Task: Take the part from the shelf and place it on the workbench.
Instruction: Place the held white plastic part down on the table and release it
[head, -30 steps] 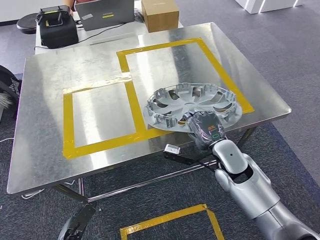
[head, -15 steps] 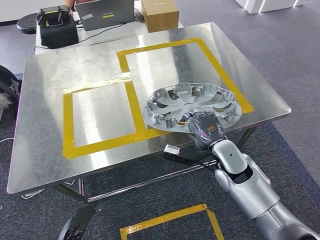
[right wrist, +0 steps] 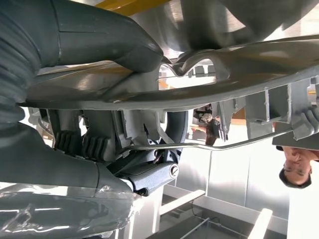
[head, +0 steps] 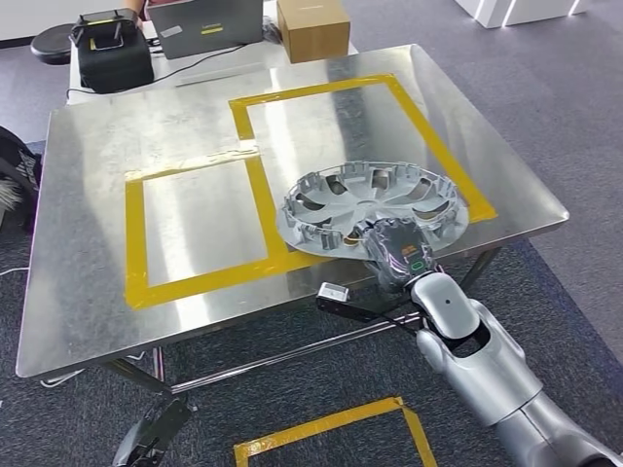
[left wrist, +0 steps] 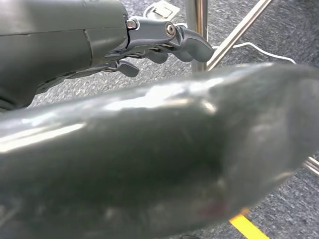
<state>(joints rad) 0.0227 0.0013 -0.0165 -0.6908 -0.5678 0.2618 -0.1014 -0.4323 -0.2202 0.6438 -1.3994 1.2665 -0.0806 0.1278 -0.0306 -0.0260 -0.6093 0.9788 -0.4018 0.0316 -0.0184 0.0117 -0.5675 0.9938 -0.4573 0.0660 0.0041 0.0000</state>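
The part is a silver hubcap (head: 371, 204), lying flat and low over the right yellow-taped square of the metal workbench (head: 88, 282), with its near rim at the bench's front edge. My right hand (head: 396, 251) grips that near rim. The right wrist view shows the thumb (right wrist: 112, 40) underneath the hubcap (right wrist: 233, 74) and dark fingers (right wrist: 150, 174) on top. I cannot tell whether the hubcap touches the bench. My left hand (left wrist: 165, 42) hangs beside the bench legs, holding nothing, fingers loosely spread.
Two yellow tape squares (head: 199, 219) mark the bench top. Behind it stand a black case (head: 112, 53), a laptop (head: 205, 24) and a cardboard box (head: 312, 27). More yellow tape (head: 331, 428) marks the carpet below. A person (right wrist: 297, 164) shows beyond the hubcap.
The view has shifted very slightly. My right hand keeps its grip on the hubcap in the same place over the bench.
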